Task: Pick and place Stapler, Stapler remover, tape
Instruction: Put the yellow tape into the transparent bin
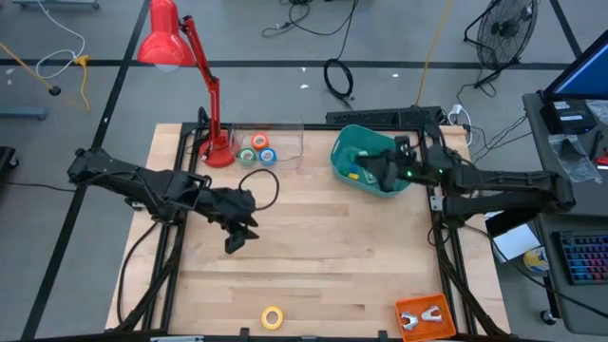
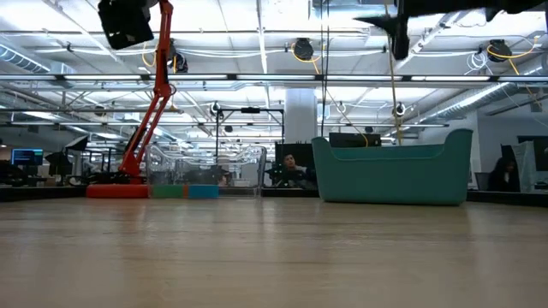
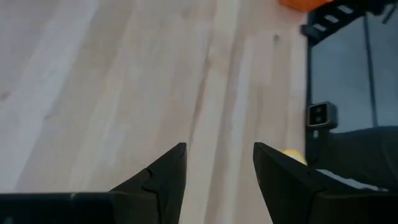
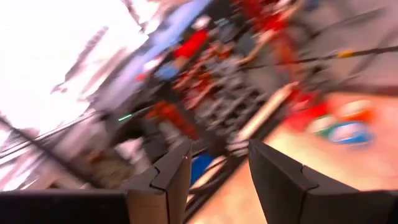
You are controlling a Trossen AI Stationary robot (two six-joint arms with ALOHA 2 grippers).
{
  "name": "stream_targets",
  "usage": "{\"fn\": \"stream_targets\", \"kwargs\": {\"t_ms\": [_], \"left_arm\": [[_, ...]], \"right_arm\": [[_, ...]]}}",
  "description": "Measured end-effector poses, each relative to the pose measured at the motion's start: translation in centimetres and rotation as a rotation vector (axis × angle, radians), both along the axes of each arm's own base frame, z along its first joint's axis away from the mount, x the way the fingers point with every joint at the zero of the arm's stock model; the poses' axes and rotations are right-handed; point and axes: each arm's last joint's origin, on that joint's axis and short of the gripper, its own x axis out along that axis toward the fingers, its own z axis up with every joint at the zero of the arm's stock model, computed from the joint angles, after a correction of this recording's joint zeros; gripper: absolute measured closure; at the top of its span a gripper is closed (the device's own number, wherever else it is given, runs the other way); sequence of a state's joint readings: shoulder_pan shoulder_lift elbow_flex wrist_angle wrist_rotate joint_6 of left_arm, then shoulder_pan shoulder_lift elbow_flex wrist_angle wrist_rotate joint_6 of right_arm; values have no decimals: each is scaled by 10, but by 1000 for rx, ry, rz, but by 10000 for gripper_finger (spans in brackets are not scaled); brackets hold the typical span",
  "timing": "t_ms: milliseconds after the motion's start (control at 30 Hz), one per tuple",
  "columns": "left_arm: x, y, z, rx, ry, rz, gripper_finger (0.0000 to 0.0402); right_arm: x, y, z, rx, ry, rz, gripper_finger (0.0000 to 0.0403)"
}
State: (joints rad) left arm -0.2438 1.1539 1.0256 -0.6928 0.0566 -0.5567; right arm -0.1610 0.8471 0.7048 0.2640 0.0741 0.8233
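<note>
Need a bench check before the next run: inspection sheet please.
Surface: wooden table, mostly bare.
Job's things: yellow tape at the near edge; orange, green and blue tapes in a clear box by the lamp; stapler not seen.
Clutter: red lamp; teal bin with small items inside; orange tray with two small grey tools at the near right corner.
Grippers: left gripper open over bare wood; right gripper open above the bin; both empty.
Cables: one looped by the left arm, more on the floor behind.
Surroundings: fan, keyboard, people at desks beyond.
</note>
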Motion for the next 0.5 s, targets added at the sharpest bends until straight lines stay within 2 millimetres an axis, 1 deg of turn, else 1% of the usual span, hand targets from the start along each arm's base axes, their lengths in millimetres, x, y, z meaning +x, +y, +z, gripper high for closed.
{"fn": "stream_targets", "kwargs": {"t_ms": [133, 200, 300, 433, 500], "left_arm": [[7, -15, -3, -26, -21, -36, 215], [15, -26, -7, -53, -37, -49, 215], [24, -48, -18, -66, -29, -47, 215], [40, -74, -38, -35, 91, -13, 215], [50, -87, -46, -16, 122, -4, 215]], "right_arm": [[3, 29, 5, -6, -52, 172, 252], [2, 45, 6, -2, -59, 254, 252], [-1, 69, 6, 25, -60, 357, 252], [-9, 99, 6, 57, -59, 439, 252], [-15, 112, 6, 65, -58, 462, 252]]}}
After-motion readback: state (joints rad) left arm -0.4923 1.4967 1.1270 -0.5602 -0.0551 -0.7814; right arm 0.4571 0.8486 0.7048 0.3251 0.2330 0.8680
